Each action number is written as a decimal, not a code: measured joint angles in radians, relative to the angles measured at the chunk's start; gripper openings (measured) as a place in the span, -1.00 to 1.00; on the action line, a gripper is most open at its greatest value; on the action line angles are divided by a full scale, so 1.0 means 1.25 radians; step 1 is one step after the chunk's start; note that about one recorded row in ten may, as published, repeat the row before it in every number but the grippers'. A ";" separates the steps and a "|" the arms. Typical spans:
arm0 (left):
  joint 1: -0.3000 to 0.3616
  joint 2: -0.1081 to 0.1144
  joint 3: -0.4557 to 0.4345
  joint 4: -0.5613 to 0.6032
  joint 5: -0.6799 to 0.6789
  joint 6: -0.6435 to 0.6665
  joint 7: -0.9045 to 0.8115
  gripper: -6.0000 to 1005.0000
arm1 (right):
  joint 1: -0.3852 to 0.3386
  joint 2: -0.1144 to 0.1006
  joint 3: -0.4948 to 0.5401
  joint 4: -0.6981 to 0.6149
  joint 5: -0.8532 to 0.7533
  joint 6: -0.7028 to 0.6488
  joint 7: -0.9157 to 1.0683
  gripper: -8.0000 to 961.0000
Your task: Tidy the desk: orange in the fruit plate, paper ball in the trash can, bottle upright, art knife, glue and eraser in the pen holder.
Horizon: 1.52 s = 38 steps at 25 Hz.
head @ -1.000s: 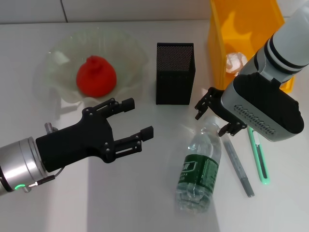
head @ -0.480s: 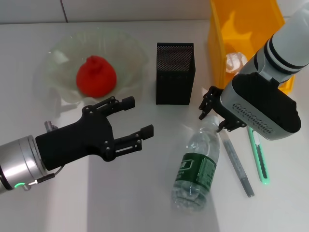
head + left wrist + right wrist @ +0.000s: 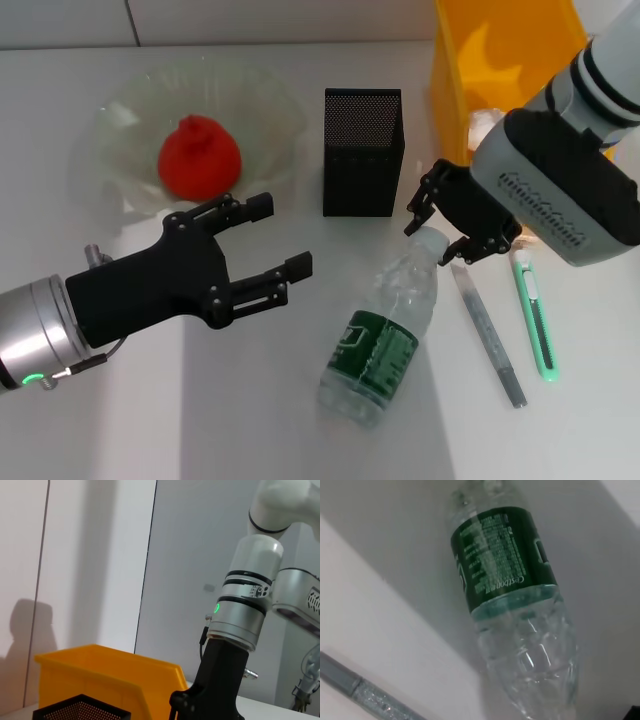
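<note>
The bottle (image 3: 378, 340) lies tilted on the desk, with its white cap between the fingers of my right gripper (image 3: 440, 232), which is shut on its neck. The green label (image 3: 497, 555) shows in the right wrist view. My left gripper (image 3: 280, 236) hovers open and empty in front of the fruit plate (image 3: 118, 125), which holds the orange (image 3: 200, 156). The pen holder (image 3: 363, 150) stands upright at centre. The paper ball (image 3: 485, 120) shows at the trash can's (image 3: 500, 50) low front. The green art knife (image 3: 536, 320) and a slim grey stick (image 3: 488, 335), seemingly the glue, lie right of the bottle. The eraser is partly hidden beneath my right gripper.
The trash can (image 3: 105, 677) and the pen holder's rim (image 3: 80, 712) also show in the left wrist view, with my right arm (image 3: 240, 630) behind them. The grey stick (image 3: 365, 695) lies close beside the bottle.
My right gripper closed on the bottle's neck and raised it a little. The bottle's base swung left. My left gripper drifted slightly left.
</note>
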 joint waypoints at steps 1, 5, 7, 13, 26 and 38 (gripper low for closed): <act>0.000 0.000 -0.001 0.000 0.000 0.000 0.000 0.59 | -0.001 0.000 0.016 -0.007 0.000 -0.012 0.000 -0.11; 0.001 0.001 -0.004 0.002 0.000 0.001 0.000 0.59 | -0.008 0.000 0.067 -0.023 0.001 -0.040 -0.001 -0.11; 0.001 0.000 -0.005 0.003 0.000 0.001 0.000 0.59 | -0.014 0.000 0.099 -0.038 0.001 -0.059 -0.002 -0.11; 0.001 0.000 -0.014 0.004 0.000 0.001 0.000 0.59 | -0.019 0.001 0.165 -0.060 0.005 -0.101 0.007 -0.11; 0.007 0.001 -0.048 0.006 0.000 0.016 0.000 0.59 | -0.029 0.001 0.244 -0.094 0.024 -0.154 0.080 -0.11; 0.022 0.002 -0.067 0.014 0.003 0.039 0.004 0.59 | -0.050 0.002 0.278 -0.130 0.074 -0.169 0.172 -0.11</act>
